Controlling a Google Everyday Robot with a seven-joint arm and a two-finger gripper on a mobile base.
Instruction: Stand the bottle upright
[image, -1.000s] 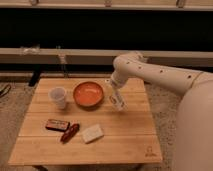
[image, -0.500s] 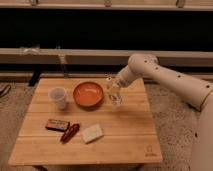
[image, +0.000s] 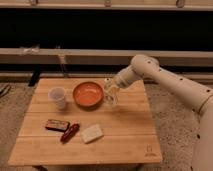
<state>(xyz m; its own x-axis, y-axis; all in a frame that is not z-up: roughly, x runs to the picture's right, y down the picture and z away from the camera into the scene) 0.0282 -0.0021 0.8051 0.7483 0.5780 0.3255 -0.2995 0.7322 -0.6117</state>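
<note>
The small clear bottle (image: 108, 87) is in my gripper (image: 111, 96), just right of the orange bowl (image: 88, 94) near the table's far edge. It looks roughly upright. Its lower part shows below the gripper, but I cannot tell whether its base touches the wood. The gripper is shut on the bottle. My white arm (image: 150, 70) reaches in from the right.
A translucent white cup (image: 57, 96) stands left of the bowl. A dark red flat packet (image: 56, 125), a red-brown stick-shaped item (image: 69, 132) and a pale beige block (image: 92, 133) lie at the front left. The wooden table's (image: 125, 135) right half is bare.
The gripper has moved up slightly with the bottle, staying close to the bowl's right rim. The gripper has turned.
</note>
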